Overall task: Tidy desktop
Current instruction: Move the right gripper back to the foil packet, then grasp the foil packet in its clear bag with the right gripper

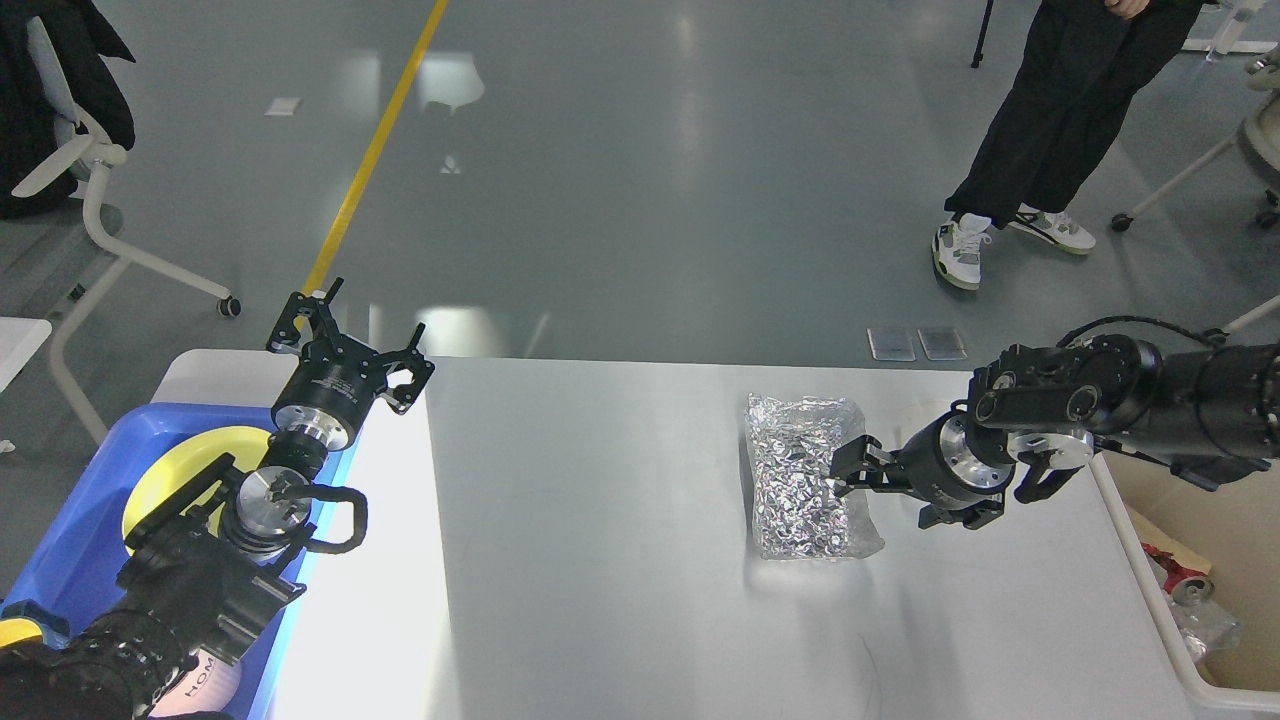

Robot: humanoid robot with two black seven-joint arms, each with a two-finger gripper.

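we reach our right gripper [848,468] in low from the right, to the right edge of a crinkled silver foil bag [805,480]; whether its fingers are apart or clamped we cannot tell. the bag lies flat, right of centre on the white counter [600,560], long axis running near to far. our left gripper [348,338] hovers spread above the blue tray [70,560] holding a yellow plate [170,470]. tidying looks partly done: rubbish sits in the beige bin [1160,620], the bag remains.
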